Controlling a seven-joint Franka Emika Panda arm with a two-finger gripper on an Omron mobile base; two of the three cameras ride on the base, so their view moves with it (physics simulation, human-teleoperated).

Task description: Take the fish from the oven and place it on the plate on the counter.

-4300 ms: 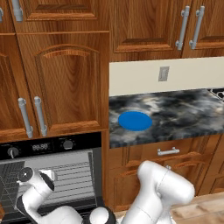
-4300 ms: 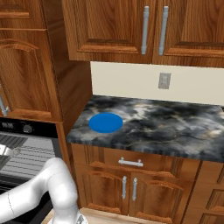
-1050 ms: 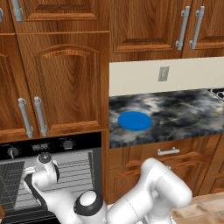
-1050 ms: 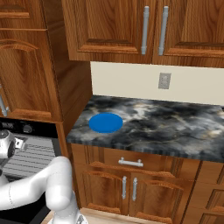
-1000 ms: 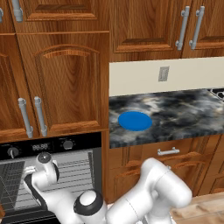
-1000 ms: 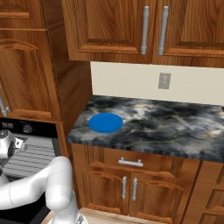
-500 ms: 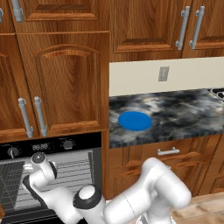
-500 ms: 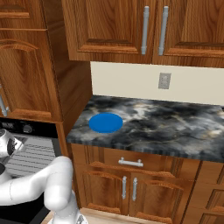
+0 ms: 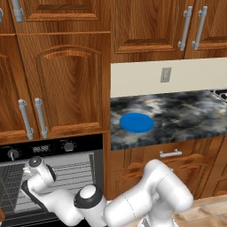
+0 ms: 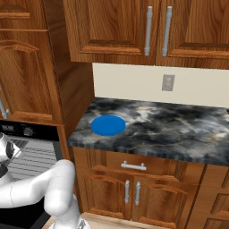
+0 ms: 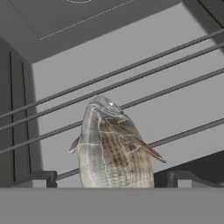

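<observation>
The grey-silver fish (image 11: 111, 146) lies on a wire rack (image 11: 144, 72) inside the grey oven (image 11: 52, 17), its length pointing away from the hand. My gripper (image 11: 111, 179) is open, one fingertip (image 11: 41, 178) on each side of the fish's near end, with a gap on both sides. From the left base, my arm (image 9: 42, 175) reaches into the black oven (image 9: 66, 170) under its knob panel. The blue plate (image 9: 136, 122) (image 10: 108, 125) sits bare on the dark marbled counter (image 9: 186, 113) (image 10: 174, 132), up and to the right of the oven.
Wooden cabinets (image 9: 66, 84) hang above the oven and the counter. Drawers with silver handles (image 10: 133, 167) sit under the counter. A wall socket (image 10: 168, 82) is on the cream backsplash. More rack wires run close above the fish in the hand view.
The arm has pushed a little further left into the oven. The jaws have stayed open. Plate and counter have not moved.
</observation>
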